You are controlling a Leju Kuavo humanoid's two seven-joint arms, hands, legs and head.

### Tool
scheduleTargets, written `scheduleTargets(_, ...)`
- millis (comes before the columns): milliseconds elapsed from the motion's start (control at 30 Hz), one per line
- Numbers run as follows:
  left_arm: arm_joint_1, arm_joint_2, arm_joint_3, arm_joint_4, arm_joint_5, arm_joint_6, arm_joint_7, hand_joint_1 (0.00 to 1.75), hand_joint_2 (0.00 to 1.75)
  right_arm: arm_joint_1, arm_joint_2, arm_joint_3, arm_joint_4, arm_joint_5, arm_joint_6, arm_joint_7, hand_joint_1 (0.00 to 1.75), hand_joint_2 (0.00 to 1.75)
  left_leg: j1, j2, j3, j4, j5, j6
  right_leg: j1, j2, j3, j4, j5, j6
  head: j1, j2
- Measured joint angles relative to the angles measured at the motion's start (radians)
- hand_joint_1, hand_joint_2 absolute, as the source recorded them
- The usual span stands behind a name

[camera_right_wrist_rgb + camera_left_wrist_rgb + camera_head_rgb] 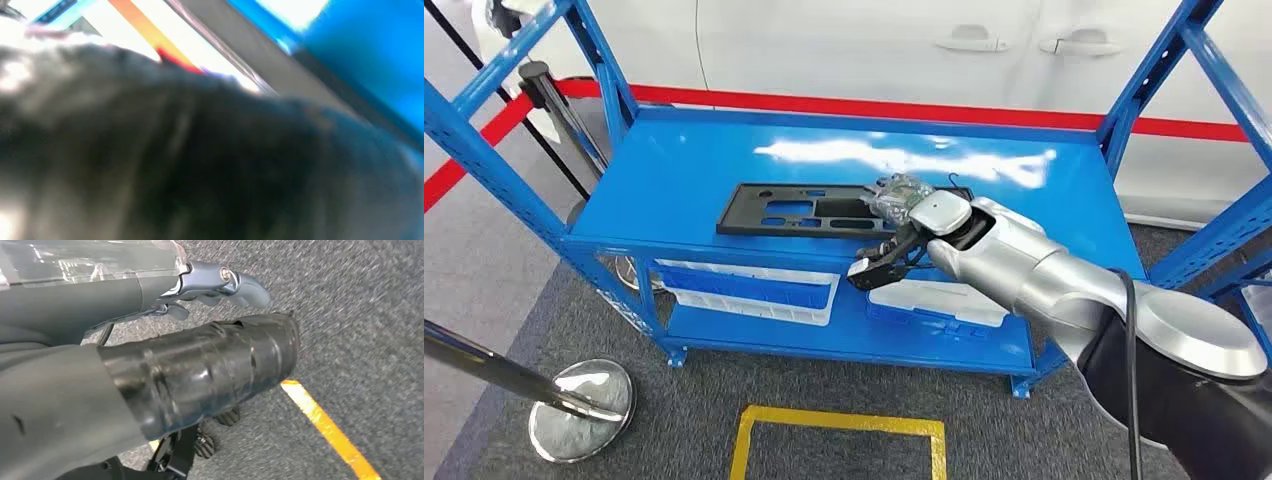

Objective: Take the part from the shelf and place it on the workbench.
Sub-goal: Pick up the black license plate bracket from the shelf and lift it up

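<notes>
Black flat part [824,210] lies on the blue shelf [684,170], long axis from 9 to 3 o'clock; right hand [902,225] reaches its 3 o'clock end, whether its fingers clamp it, I cannot tell.

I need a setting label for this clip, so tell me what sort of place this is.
Probably a car-factory or showroom demo area. A blue metal shelf holds a black plastic part, with white bins on the level below. A white car stands behind a red barrier belt.

From the head we look down on the blue metal shelf [724,180]; our right wrist view shares it, blurred; left faces grey carpet floor [350,315].
</notes>
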Motion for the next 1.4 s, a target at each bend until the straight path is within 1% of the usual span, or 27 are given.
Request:
scheduleTargets(67,0.001,0.000,0.000,0.000,0.000,0.000,0.000,0.00,0.00,-0.002,0.000,0.000,0.001,0.000,0.000,-0.001,0.00,0.00,0.002,0.001,-0.007,0.019,-0.012,-0.005,-0.004,0.000,0.009,-0.007,0.000,-0.004,0.000,0.000)
scheduleTargets(100,0.001,0.000,0.000,0.000,0.000,0.000,0.000,0.00,0.00,-0.004,0.000,0.000,0.002,0.000,-0.001,-0.002,0.00,0.00,0.003,0.002,-0.023,0.054,-0.029,-0.010,-0.008,-0.001,0.016,-0.012,-0.002,-0.009,0.000,0.000)
scheduleTargets(133,0.001,0.000,0.000,0.000,0.000,0.000,0.000,0.00,0.00,-0.005,0.000,0.000,0.003,0.000,-0.001,-0.004,0.00,0.00,0.004,0.002,-0.051,0.107,-0.051,-0.014,-0.009,-0.001,0.023,-0.015,-0.004,-0.012,0.000,0.000)
scheduleTargets(200,0.001,0.001,0.000,0.000,0.000,0.000,0.000,0.00,0.00,-0.004,0.000,0.001,0.004,0.001,-0.001,-0.008,0.00,0.00,0.006,0.002,-0.126,0.232,-0.088,-0.021,-0.010,-0.001,0.032,-0.016,-0.011,-0.017,0.000,0.000)
scheduleTargets(233,0.002,0.001,0.000,0.000,0.000,0.000,0.000,0.00,0.00,-0.001,0.000,0.001,0.004,0.001,-0.001,-0.009,0.00,0.00,0.007,0.002,-0.154,0.269,-0.087,-0.024,-0.009,-0.001,0.037,-0.015,-0.016,-0.017,0.000,0.000)
scheduleTargets(267,0.002,0.001,0.000,0.000,0.000,0.000,0.000,0.00,0.00,0.003,0.000,0.001,0.004,0.001,-0.001,-0.010,0.00,0.00,0.008,0.002,-0.166,0.271,-0.067,-0.025,-0.010,-0.001,0.043,-0.015,-0.022,-0.016,0.000,0.000)
scheduleTargets(300,0.003,0.001,0.000,0.000,0.000,0.000,0.000,0.00,0.00,0.005,0.000,0.001,0.005,0.001,-0.001,-0.011,0.00,0.00,0.009,0.002,-0.160,0.236,-0.029,-0.025,-0.010,-0.001,0.052,-0.014,-0.028,-0.015,0.000,0.000)
scheduleTargets(333,0.003,0.002,0.000,0.000,0.000,0.000,0.000,0.00,0.00,0.006,0.000,0.001,0.005,0.001,-0.001,-0.011,0.00,0.00,0.010,0.003,-0.138,0.172,0.018,-0.024,-0.010,-0.001,0.061,-0.014,-0.035,-0.013,0.000,0.000)
scheduleTargets(367,0.004,0.002,0.000,0.000,0.000,0.000,0.000,0.00,0.00,0.005,0.000,0.001,0.005,0.001,-0.001,-0.011,0.00,0.00,0.009,0.002,-0.112,0.110,0.053,-0.022,-0.009,0.000,0.068,-0.013,-0.042,-0.009,0.000,0.000)
scheduleTargets(400,0.003,0.002,0.000,0.000,0.000,0.000,0.000,0.00,0.00,0.005,0.000,0.001,0.006,0.000,-0.001,-0.011,0.00,0.00,0.007,0.002,-0.090,0.056,0.071,-0.018,-0.007,0.000,0.071,-0.011,-0.048,-0.004,0.000,0.000)
scheduleTargets(433,0.002,0.002,0.000,0.000,0.000,0.000,0.000,0.00,0.00,0.005,0.000,0.001,0.006,-0.001,-0.001,-0.012,0.00,0.00,0.005,0.001,-0.077,0.026,0.075,-0.015,-0.006,0.001,0.072,-0.010,-0.052,0.000,0.000,0.000)
scheduleTargets(500,0.000,0.002,0.000,0.000,-0.001,0.000,0.000,0.00,0.00,0.006,0.000,0.001,0.008,-0.006,0.000,-0.013,0.00,0.00,0.002,0.001,-0.069,0.011,0.062,-0.004,-0.004,0.002,0.070,-0.011,-0.056,0.009,0.000,0.000)
scheduleTargets(567,0.001,0.002,0.000,0.000,0.000,0.000,0.000,0.00,0.00,0.009,0.000,0.001,0.009,-0.011,0.000,-0.016,0.00,0.87,0.005,0.001,-0.063,0.008,0.059,0.007,-0.007,0.000,0.066,0.002,-0.069,0.017,0.000,0.000)
scheduleTargets(633,0.001,0.002,0.000,0.000,0.002,0.000,0.000,0.00,0.00,0.012,0.000,0.001,0.015,-0.012,0.000,-0.021,0.00,1.75,0.007,0.003,-0.053,0.003,0.055,0.019,-0.010,-0.001,0.027,0.084,-0.110,0.025,0.000,0.000)
scheduleTargets(700,0.000,0.002,0.000,0.000,0.006,-0.002,0.000,0.00,0.00,0.022,0.000,0.002,0.026,-0.012,-0.001,-0.027,0.00,1.75,0.005,0.002,-0.046,0.003,0.049,0.027,-0.011,-0.001,-0.049,0.223,-0.160,0.029,0.000,0.000)
scheduleTargets(733,-0.001,0.002,0.000,0.000,0.008,-0.002,0.000,0.00,0.00,0.029,0.000,0.003,0.032,-0.012,0.000,-0.030,0.00,1.75,0.004,0.001,-0.042,0.003,0.045,0.030,-0.012,-0.002,-0.082,0.272,-0.168,0.030,0.000,0.000)
scheduleTargets(767,-0.002,0.002,0.000,0.000,0.010,-0.003,0.000,0.00,0.00,0.036,0.000,0.004,0.037,-0.012,0.002,-0.032,0.00,1.75,0.004,-0.001,-0.037,0.004,0.041,0.030,-0.012,-0.002,-0.100,0.287,-0.155,0.029,0.000,0.000)
scheduleTargets(800,-0.002,0.002,0.000,0.000,0.012,-0.003,0.000,0.00,0.00,0.040,0.000,0.006,0.042,-0.012,0.005,-0.034,0.34,1.75,0.003,-0.003,-0.031,0.004,0.036,0.030,-0.011,-0.002,-0.098,0.260,-0.121,0.026,0.000,0.000)
scheduleTargets(833,-0.002,0.002,0.000,0.000,0.013,-0.003,0.000,0.00,0.00,0.041,0.001,0.007,0.046,-0.012,0.008,-0.037,0.41,1.75,0.001,-0.004,-0.023,0.004,0.031,0.029,-0.010,-0.002,-0.079,0.200,-0.074,0.020,0.000,0.000)
scheduleTargets(867,-0.001,0.000,0.001,0.000,0.014,-0.003,0.000,0.00,0.00,0.041,0.001,0.007,0.050,-0.012,0.013,-0.039,0.73,1.75,-0.001,-0.004,-0.016,0.004,0.025,0.028,-0.008,-0.001,-0.053,0.131,-0.032,0.013,0.000,0.000)
scheduleTargets(900,-0.001,-0.001,0.001,0.000,0.015,-0.003,0.000,0.00,0.00,0.039,0.002,0.007,0.053,-0.013,0.017,-0.042,1.14,1.75,-0.004,-0.005,-0.013,0.007,0.020,0.026,-0.006,-0.002,-0.028,0.068,-0.002,0.008,0.000,0.000)
scheduleTargets(933,-0.002,-0.001,0.001,0.000,0.017,-0.003,0.000,0.00,0.00,0.037,0.004,0.007,0.057,-0.014,0.022,-0.045,1.23,1.75,-0.006,-0.005,-0.013,0.009,0.017,0.025,-0.005,-0.002,-0.010,0.028,0.011,0.011,-0.001,0.000)
scheduleTargets(967,-0.003,-0.001,0.002,0.000,0.018,-0.002,0.000,0.00,0.00,0.036,0.007,0.008,0.060,-0.016,0.028,-0.048,1.59,1.75,-0.007,-0.005,-0.015,0.010,0.015,0.024,-0.004,-0.002,-0.002,0.009,0.009,0.014,-0.001,0.000)
scheduleTargets(1000,-0.005,-0.001,0.002,0.000,0.020,-0.002,-0.001,0.00,0.00,0.034,0.011,0.008,0.062,-0.019,0.034,-0.050,1.70,1.75,-0.007,-0.005,-0.017,0.012,0.015,0.023,-0.004,-0.001,0.001,0.001,0.007,0.019,-0.001,0.000)
scheduleTargets(1033,-0.005,-0.001,0.002,0.000,0.021,-0.002,-0.002,0.00,0.00,0.032,0.014,0.009,0.065,-0.023,0.039,-0.050,1.72,1.75,-0.005,-0.005,-0.017,0.010,0.015,0.023,-0.003,0.000,0.000,0.000,0.005,0.023,-0.002,0.000)
scheduleTargets(1167,-0.005,-0.002,0.002,0.000,0.023,0.000,-0.004,0.00,0.00,0.016,0.026,0.010,0.076,-0.038,0.058,-0.049,1.75,1.75,-0.005,-0.002,-0.014,0.005,0.014,0.021,-0.002,0.004,-0.001,0.001,0.001,0.015,-0.002,0.000)
scheduleTargets(1400,-0.005,-0.002,0.003,0.000,0.023,0.001,-0.008,0.00,0.00,0.000,0.035,0.010,0.079,-0.043,0.053,-0.047,1.75,1.75,-0.004,-0.002,-0.011,0.002,0.015,0.014,-0.001,0.003,0.000,0.004,0.000,0.011,-0.002,0.000)
